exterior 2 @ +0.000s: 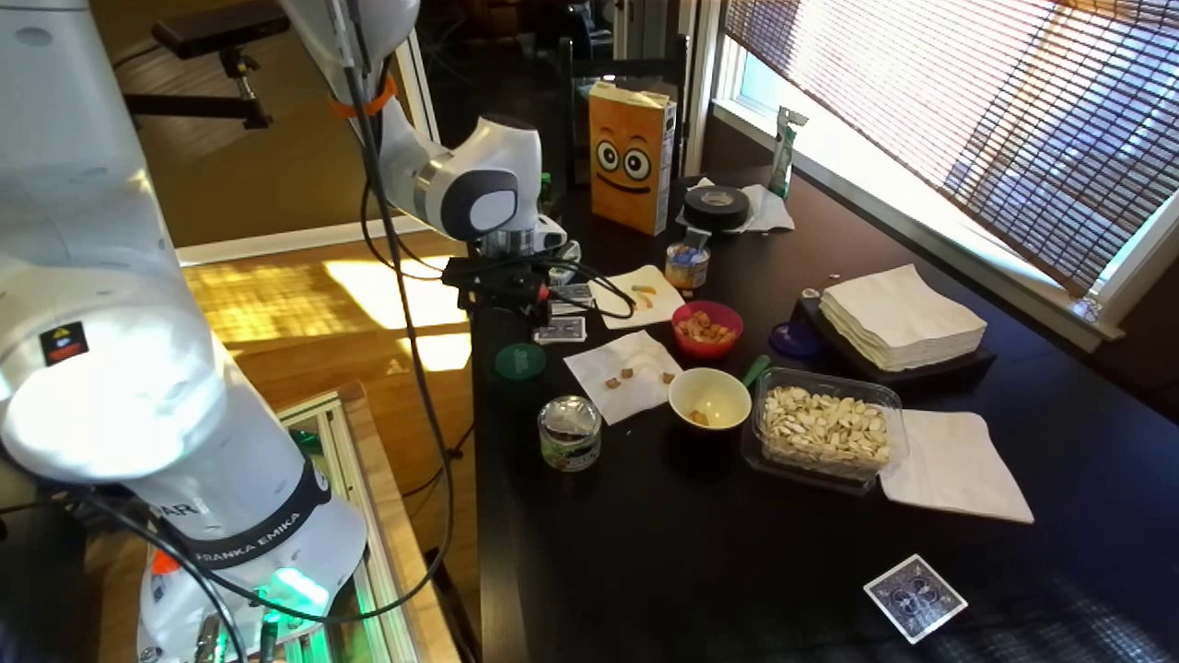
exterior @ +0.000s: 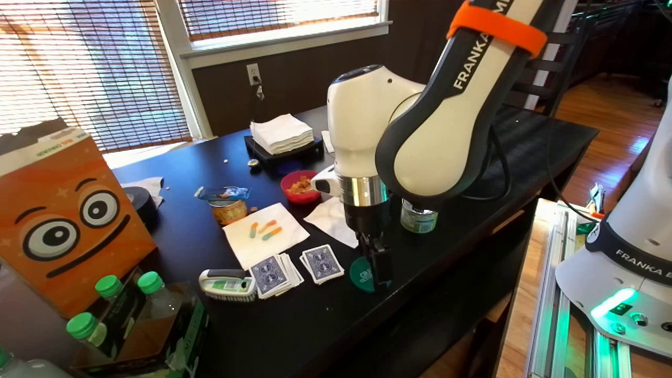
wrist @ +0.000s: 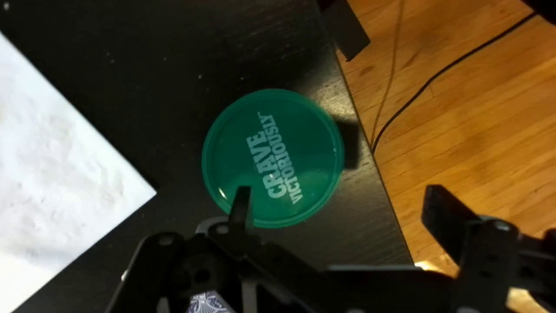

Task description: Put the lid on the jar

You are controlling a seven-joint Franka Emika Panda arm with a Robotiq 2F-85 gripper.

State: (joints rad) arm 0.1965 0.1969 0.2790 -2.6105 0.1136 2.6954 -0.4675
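The green lid (wrist: 278, 156) lies below the 2 spread fingers (wrist: 447, 221).

My arm (exterior: 462, 126) slopes down from above, my wrist (exterior: 363, 190) points downward, and beneath it my claw (wrist: 339, 195) hangs with both fingers (wrist: 445, 215) spread wide apart.

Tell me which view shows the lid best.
The wrist view: the lid looks large from above, its lettering readable, with the gripper hiding only a bit near the edge. Both exterior views show it smaller and at a slant; in an exterior view the gripper covers part of the lid.
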